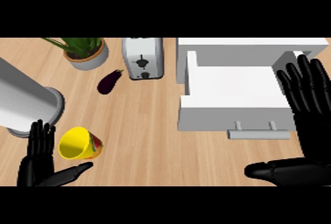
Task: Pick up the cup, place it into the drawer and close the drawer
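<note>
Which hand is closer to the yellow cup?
The left hand. It is open right beside the cup, fingers just left of it and thumb just below. The right hand, also open, is far off at the right, over the open drawer's right edge.

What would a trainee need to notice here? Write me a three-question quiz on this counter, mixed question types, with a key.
1. True or false: the yellow cup already sits inside the white drawer.
2. Which thing lies between the potted plant and the cup?
A. an eggplant
B. a spoon
C. a plate
3. Fill in: the drawer, with its grey handle, is pulled ___.

Key
1. False. The cup stands upright on the wooden counter, just beside the left hand, whose fingers are straight.
2. A, the eggplant, which lies left of the toaster.
3. Open. The right hand is at its right side, fingers straight.
</note>
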